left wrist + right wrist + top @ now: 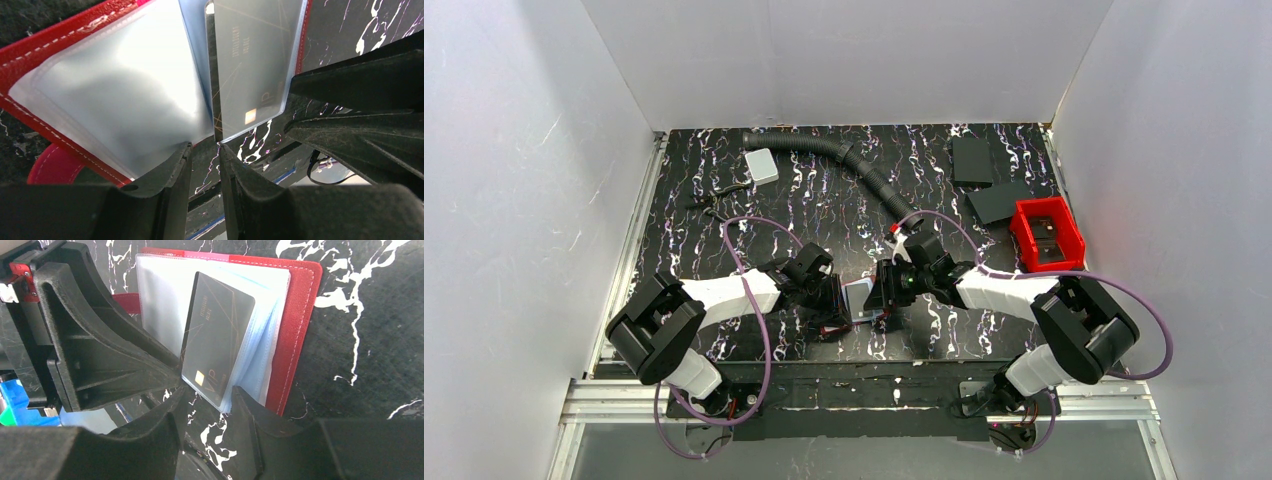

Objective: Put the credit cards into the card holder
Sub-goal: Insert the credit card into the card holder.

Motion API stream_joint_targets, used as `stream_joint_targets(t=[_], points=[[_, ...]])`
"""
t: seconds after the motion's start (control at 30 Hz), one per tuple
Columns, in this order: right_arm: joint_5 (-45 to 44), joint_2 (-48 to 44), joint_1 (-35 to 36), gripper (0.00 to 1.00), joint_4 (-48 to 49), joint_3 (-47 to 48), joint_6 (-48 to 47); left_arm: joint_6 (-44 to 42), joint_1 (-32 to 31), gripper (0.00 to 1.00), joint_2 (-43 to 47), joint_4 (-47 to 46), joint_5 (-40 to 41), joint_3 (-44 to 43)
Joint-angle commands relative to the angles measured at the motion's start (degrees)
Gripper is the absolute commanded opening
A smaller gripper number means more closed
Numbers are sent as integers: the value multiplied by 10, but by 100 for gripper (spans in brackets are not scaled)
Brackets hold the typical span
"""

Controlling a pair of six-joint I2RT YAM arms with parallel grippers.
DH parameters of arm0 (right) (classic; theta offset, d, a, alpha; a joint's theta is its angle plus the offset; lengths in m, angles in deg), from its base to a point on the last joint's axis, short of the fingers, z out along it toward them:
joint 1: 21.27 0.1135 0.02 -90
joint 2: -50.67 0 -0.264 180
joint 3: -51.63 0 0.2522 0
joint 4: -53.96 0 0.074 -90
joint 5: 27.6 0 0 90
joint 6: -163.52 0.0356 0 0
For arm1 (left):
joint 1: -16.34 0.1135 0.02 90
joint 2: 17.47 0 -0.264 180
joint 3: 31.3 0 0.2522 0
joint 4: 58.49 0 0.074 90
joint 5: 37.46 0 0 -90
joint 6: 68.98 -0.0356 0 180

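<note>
The red card holder (300, 305) lies open on the table between both grippers; in the top view it shows as a pale patch (860, 298). Its clear sleeves (125, 85) fan up. A grey credit card (215, 335) with a gold chip and "VIP" stands tilted among the sleeves, and also shows in the left wrist view (250, 60). My right gripper (209, 390) is open, the card's lower corner between its fingertips. My left gripper (205, 147) is narrowly open at the wallet's near edge, with table showing in the gap. No other cards are in view.
A red open bin (1046, 235) stands at the right, with two black slabs (984, 180) behind it. A black corrugated hose (854, 165) and a white box (762, 165) lie at the back. The wallet's clasp tab (55, 165) sticks out on the left.
</note>
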State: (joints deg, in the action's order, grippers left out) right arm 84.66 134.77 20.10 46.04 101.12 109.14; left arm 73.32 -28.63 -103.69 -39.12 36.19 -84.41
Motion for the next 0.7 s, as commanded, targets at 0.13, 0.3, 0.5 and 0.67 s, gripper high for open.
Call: stream_joint_targets(t=[0.13,0.3,0.5,0.67], points=[[17,-12,9,39,14,10,7,-5,0,25,5,7,2,7],[24,-5,13,37,31,10,16,-5,0,25,8,8,3,7],[53,5,14,36,88,0,52,-4,0,25,8,7,4,11],[56,22,14,41,115,-4,76,-3,0,24,8,3,3,14]])
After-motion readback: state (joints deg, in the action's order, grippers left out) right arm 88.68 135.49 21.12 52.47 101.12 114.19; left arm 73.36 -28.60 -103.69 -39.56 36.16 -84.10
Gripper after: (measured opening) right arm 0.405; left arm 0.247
